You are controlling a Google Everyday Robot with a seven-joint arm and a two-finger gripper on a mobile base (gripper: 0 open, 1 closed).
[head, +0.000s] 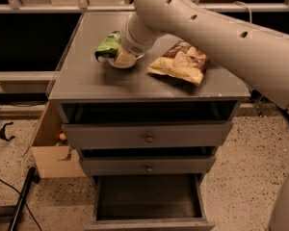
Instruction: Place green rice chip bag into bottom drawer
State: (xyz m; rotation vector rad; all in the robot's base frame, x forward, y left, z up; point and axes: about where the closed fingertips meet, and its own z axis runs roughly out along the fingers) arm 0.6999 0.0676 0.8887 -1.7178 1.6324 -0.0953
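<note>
The green rice chip bag point(107, 46) is on the left part of the grey cabinet top point(86, 81), sticking out to the left of my gripper point(121, 57). The gripper comes down from the right and is slightly open at the bag's right end, at the cabinet top. My wide pale arm hides the far side of the bag. The bottom drawer point(149, 224) is pulled open below, and its inside is dark and bare.
A larger brown-and-yellow chip bag point(180, 64) lies on the cabinet top right of the gripper. Two shut knobbed drawers point(147, 137) sit above the open one. A cardboard box point(50, 153) and a black pole point(21, 201) stand on the floor at left.
</note>
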